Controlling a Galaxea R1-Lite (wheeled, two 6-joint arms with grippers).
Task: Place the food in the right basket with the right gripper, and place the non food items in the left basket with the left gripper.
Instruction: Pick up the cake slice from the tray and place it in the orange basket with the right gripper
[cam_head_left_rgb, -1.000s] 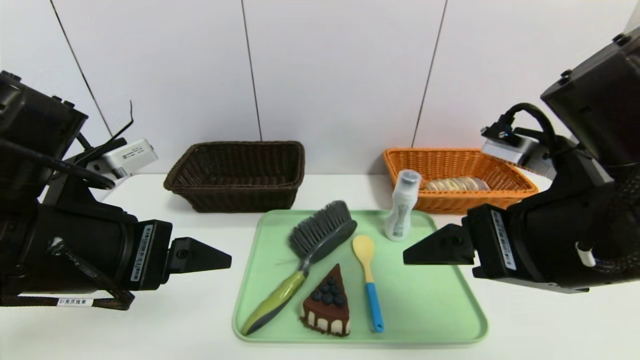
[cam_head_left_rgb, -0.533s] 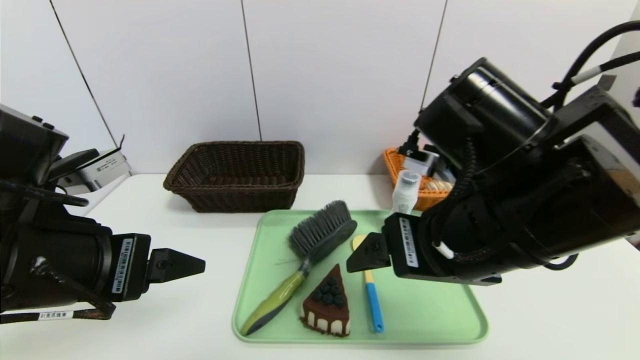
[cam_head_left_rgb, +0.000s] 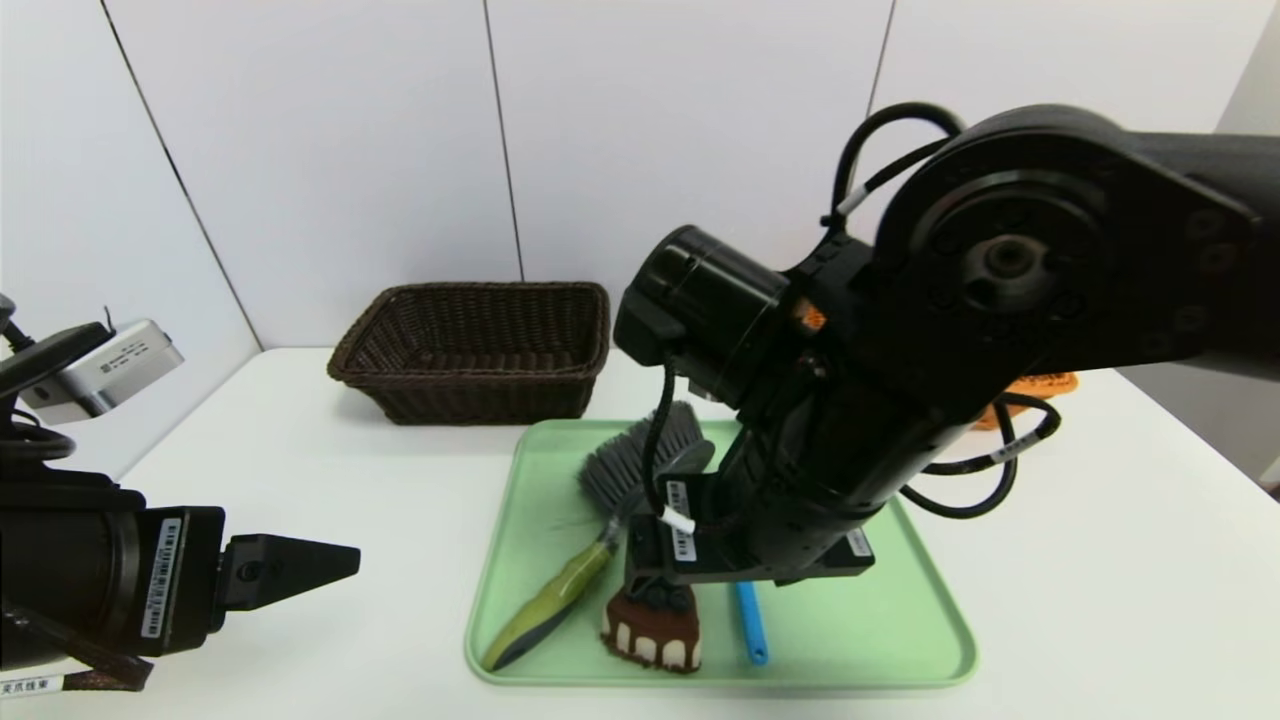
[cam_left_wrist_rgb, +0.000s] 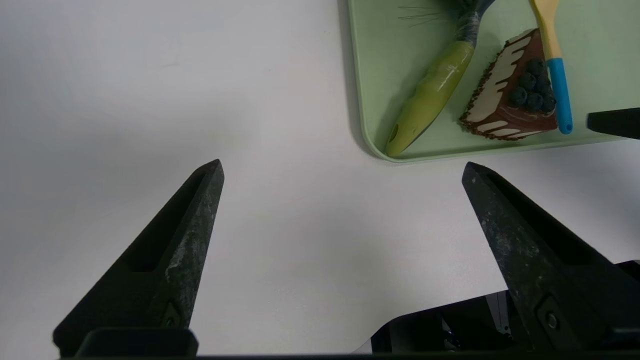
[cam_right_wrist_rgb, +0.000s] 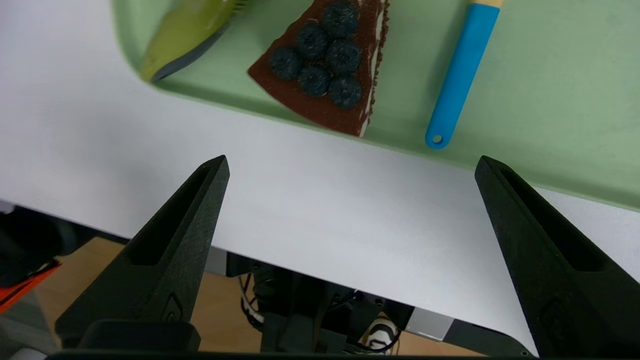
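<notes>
Right gripper (cam_right_wrist_rgb: 350, 165): jaws spread wide, nothing between them, pointing steeply down over the near edge of the tray. In the head view the arm's body hides the fingertips; the wrist view shows both pointed jaws apart, with the cake wedge (cam_right_wrist_rgb: 322, 70) just beyond them, not touching it.

Left gripper (cam_head_left_rgb: 300, 565): jaws spread wide, empty, held over bare table (cam_head_left_rgb: 330, 480) well to the left of the tray, pointing toward it.

Green tray (cam_head_left_rgb: 900, 640), contents:
- cake wedge (cam_head_left_rgb: 650, 630) near the front edge, chocolate top with blueberries, white drip on the side, lying flat
- brush (cam_head_left_rgb: 600, 500) to the left of the cake, grey bristles toward the back, green-and-dark handle running diagonally to the front left corner
- spoon (cam_head_left_rgb: 748, 620) to the right of the cake; only its blue handle shows in the head view, the yellow part appears in the left wrist view (cam_left_wrist_rgb: 545, 25)
- the white bottle cannot be seen; the right arm covers that part of the tray

Dark brown basket (cam_head_left_rgb: 470, 350): at the back of the table, left of centre, behind the tray. Nothing visible inside.

Orange basket (cam_head_left_rgb: 1040, 385): back right, almost wholly hidden by the right arm; only a sliver of rim shows. Contents cannot be told.
</notes>
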